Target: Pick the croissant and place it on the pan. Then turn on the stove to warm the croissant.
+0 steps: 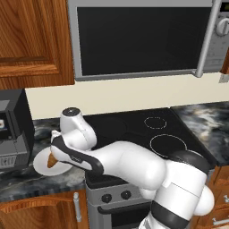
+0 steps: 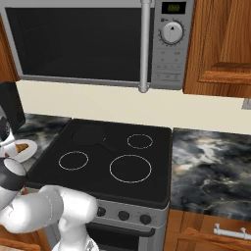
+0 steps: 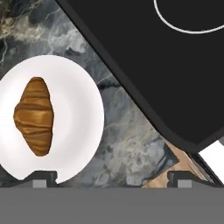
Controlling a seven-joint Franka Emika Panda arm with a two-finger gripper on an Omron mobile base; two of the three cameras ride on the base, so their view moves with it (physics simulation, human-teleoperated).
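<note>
The gripper (image 3: 112,179) is held wide open above the counter (image 3: 131,131), empty, and off to one side of the croissant (image 3: 34,116), which lies on the white plate (image 3: 78,109) beside the stove (image 3: 175,78). If it is lowered from here, the croissant is likely to be missed, or the plate rim struck and the plate shoved. The pastry could also be crushed by too firm a squeeze.

One croissant and one plate are counted. One pan (image 2: 89,133) is seen on the rear left burner, three ringed burners are left bare, and three knobs (image 2: 123,215) are visible.

white plate (image 3: 83,109) (on marbled counter (image 3: 131,144)), microwave (image 2: 98,41)
</note>
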